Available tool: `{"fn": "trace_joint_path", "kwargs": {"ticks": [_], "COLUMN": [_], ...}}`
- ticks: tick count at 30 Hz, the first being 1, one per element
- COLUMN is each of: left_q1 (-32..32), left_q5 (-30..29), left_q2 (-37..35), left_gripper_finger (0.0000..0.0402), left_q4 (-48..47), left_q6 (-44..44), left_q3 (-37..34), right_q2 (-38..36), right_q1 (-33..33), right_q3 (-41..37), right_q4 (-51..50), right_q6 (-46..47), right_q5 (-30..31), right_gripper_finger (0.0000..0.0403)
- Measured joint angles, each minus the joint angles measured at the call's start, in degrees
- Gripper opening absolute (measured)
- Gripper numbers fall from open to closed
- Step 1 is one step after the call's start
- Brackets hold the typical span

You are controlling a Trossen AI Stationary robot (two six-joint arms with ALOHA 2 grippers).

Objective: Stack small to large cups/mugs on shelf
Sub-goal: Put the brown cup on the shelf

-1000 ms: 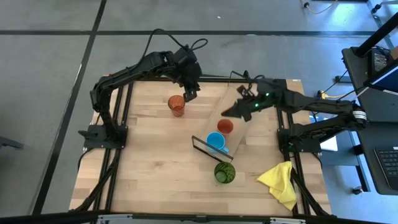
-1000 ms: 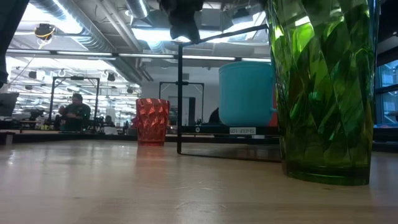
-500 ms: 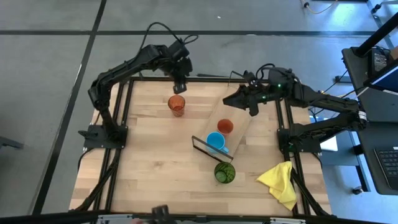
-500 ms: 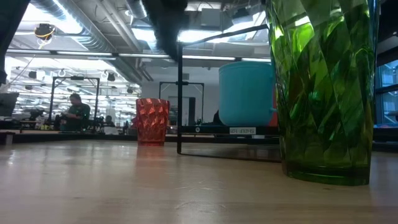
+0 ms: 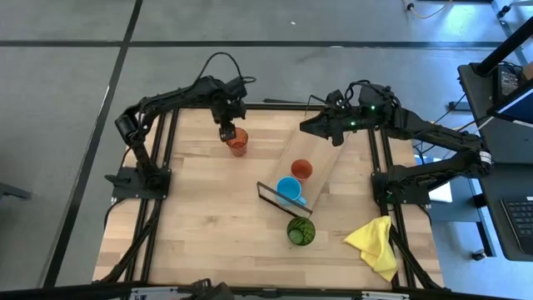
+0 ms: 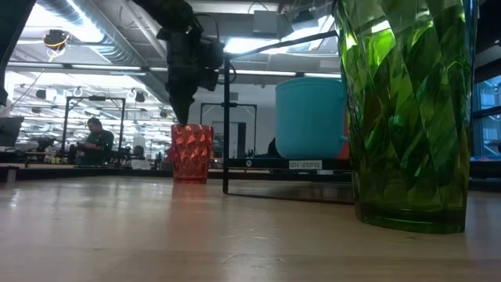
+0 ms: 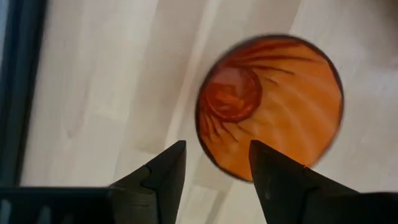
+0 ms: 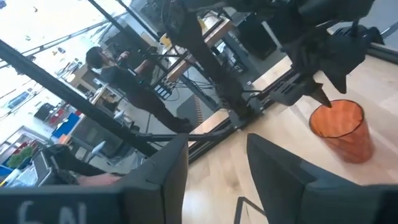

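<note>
Left hand (image 5: 226, 131), fingers parted and empty, hovers over the orange-red tumbler (image 5: 237, 142), which stands on the worktop (image 5: 200, 217). Fingertips straddle only the near rim (off-centre), so descending could tip it.

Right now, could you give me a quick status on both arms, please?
Left gripper open, above the orange tumbler's rim. Right gripper open, waiting over the shelf's far end. Nothing in the way.

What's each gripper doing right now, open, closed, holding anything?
Left gripper: open, empty, poised right above the orange tumbler.
Right gripper: open, empty, raised over the far end of the shelf.
</note>
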Motion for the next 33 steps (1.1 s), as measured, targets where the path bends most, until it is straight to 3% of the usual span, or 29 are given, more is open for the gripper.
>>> {"fn": "trace_joint_path", "kwargs": {"ticks": [8,17,33], "left_q1": [-0.42,-1.06,-0.57], "left_q5": [0.47,-6.97,-5.34], "left_q2": [-0.05,-0.07,0.37], "left_gripper_finger": [0.0171,0.0171,0.0171], "left_q4": [4.80,5.84,8.32], "left_q6": [-1.08,-1.81,-1.01], "left_q3": [-0.44,0.00,-5.52], "right_q2": [0.00,0.00,0.00], "right_q1": [-1.77,-1.96,-3.22], "right_q3": [0.00,-0.02,-0.04], "right_q4": [-0.17,-0.80,-1.25], "right_q6": [0.13,0.13,1.18], "right_q5": [-0.42,-0.40,-0.42], "right_gripper_finger": [0.0166,0.0166,0.0165]}}
